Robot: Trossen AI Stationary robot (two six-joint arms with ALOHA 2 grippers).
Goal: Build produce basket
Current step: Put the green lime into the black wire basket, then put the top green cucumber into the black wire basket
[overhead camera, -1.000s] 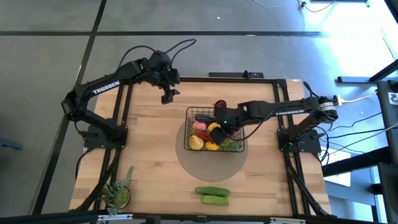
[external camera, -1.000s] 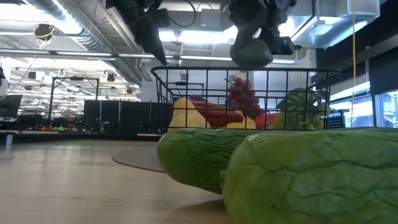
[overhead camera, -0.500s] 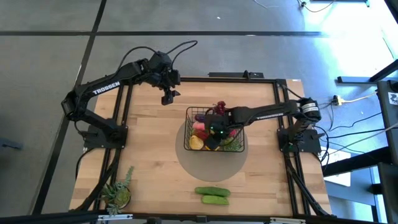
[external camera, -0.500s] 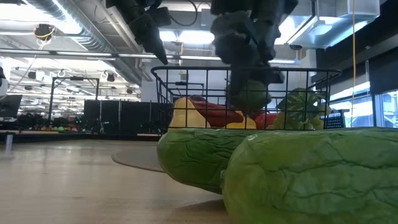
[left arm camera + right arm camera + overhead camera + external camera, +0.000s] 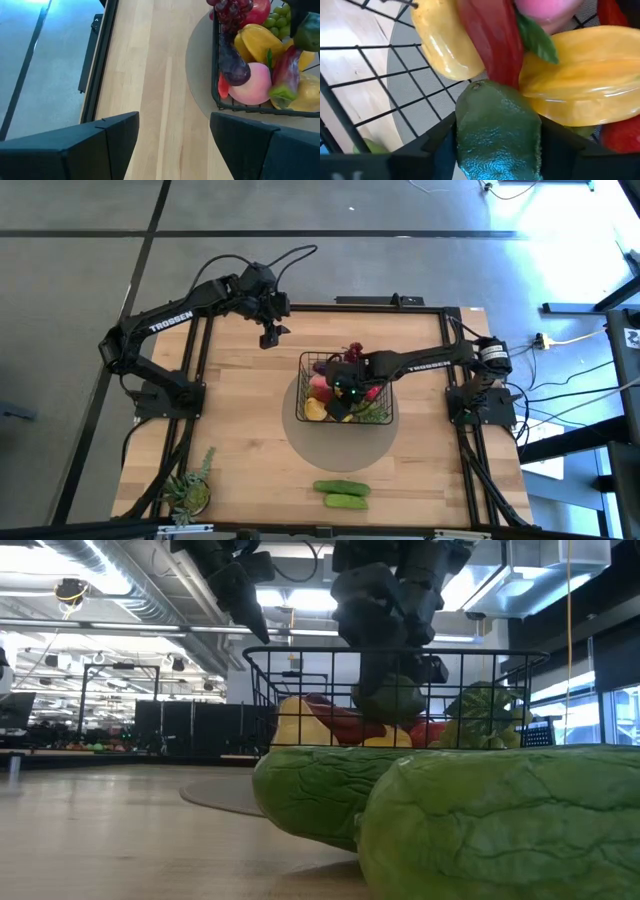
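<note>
Lying on the wooden table (image 5: 240, 430), two cucumbers (image 5: 342, 494) near its edge

A robotics lab or industrial workshop: exposed ceiling ducts (image 5: 120, 595) and strip lights (image 5: 300, 600), rows of dark workstations (image 5: 190, 725) behind, grey concrete floor (image 5: 80, 280), cables (image 5: 560, 395) trailing around the framed wooden tabletop (image 5: 240, 430).

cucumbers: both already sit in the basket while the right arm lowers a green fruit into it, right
Not quite. The two cucumbers lie on the bare table, near its front edge, well apart from the basket; the high view shows this. The rest stands: the right gripper is over the basket with a green fruit between its jaws.
</note>
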